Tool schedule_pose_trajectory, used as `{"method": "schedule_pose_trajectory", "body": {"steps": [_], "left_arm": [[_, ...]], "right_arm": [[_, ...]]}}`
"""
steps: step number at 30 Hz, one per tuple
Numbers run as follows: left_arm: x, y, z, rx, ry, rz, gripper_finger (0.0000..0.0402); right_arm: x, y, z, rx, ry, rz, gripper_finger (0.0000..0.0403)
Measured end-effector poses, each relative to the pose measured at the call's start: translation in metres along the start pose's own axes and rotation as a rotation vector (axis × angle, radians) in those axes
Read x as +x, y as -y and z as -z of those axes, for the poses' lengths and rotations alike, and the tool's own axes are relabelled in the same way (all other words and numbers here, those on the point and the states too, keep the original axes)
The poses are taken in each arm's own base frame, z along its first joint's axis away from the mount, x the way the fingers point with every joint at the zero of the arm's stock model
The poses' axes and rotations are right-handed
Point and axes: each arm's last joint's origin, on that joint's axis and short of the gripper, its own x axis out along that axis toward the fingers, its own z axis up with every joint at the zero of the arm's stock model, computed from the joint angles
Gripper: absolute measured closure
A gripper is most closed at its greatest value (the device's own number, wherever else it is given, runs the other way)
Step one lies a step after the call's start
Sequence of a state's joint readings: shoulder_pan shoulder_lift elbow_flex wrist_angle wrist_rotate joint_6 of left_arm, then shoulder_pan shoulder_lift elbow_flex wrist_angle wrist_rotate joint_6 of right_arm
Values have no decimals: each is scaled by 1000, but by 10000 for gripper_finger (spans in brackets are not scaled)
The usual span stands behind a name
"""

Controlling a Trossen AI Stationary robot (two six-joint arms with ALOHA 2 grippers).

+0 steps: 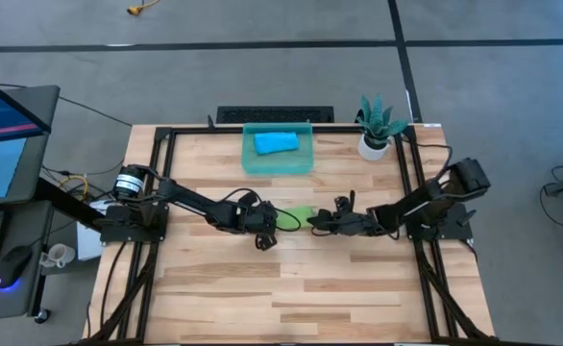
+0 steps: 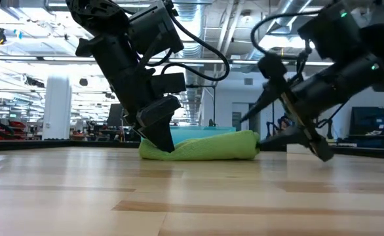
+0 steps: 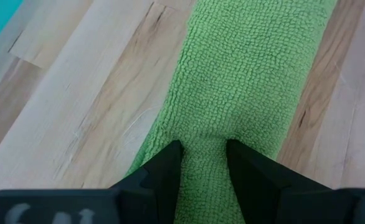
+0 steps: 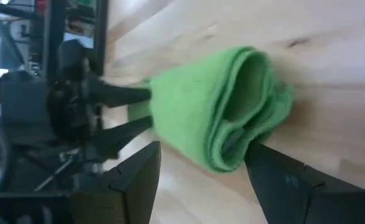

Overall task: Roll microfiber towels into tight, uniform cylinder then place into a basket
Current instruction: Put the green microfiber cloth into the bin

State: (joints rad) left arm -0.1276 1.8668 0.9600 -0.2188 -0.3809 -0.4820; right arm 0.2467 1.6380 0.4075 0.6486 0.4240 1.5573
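Note:
The lime-green towel (image 1: pixel 298 215) lies rolled on the table's middle, its length running left to right. My left gripper (image 3: pixel 202 155) is at the roll's left end, shut on it. My right gripper (image 4: pixel 201 174) is open at the roll's right end (image 4: pixel 245 106), which shows its folded layers. Its two fingers (image 4: pixel 139 180) stand on either side of that end; I cannot tell whether they touch it. The sky-blue towel (image 1: pixel 275 143) lies rolled inside the teal basket (image 1: pixel 248 161) at the table's far edge. My left gripper pinches the left end of the green roll (image 3: pixel 204 134) between its two fingers. They come slanting down from the table's left and lie along the roll (image 2: pixel 202 145). The roll rests on the table along its whole length.
A white pot with a green plant (image 1: pixel 377 125) stands at the far right, beside the basket. Bare wood spreads from the roll to the table's near edge (image 1: pixel 291 298). A black frame rail (image 1: pixel 406 183) runs along the table's sides.

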Motion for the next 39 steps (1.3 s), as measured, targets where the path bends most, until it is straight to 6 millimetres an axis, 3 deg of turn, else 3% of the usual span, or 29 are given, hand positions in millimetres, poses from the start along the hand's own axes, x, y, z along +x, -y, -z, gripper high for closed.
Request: {"method": "schedule_pose_trajectory", "body": {"steps": [12, 24, 31, 39], "left_arm": [[0, 0, 0, 0, 0, 0, 274], [0, 0, 0, 49, 0, 2, 274], [0, 0, -1, 47, 0, 8, 274], [0, 0, -1, 79, 2, 9, 270]], "right_arm": [[11, 4, -14, 33, -42, 9, 147], [14, 13, -14, 65, -64, 89, 156], [21, 9, -17, 19, -91, 117, 212], [26, 6, -16, -24, -132, 186, 306]]}}
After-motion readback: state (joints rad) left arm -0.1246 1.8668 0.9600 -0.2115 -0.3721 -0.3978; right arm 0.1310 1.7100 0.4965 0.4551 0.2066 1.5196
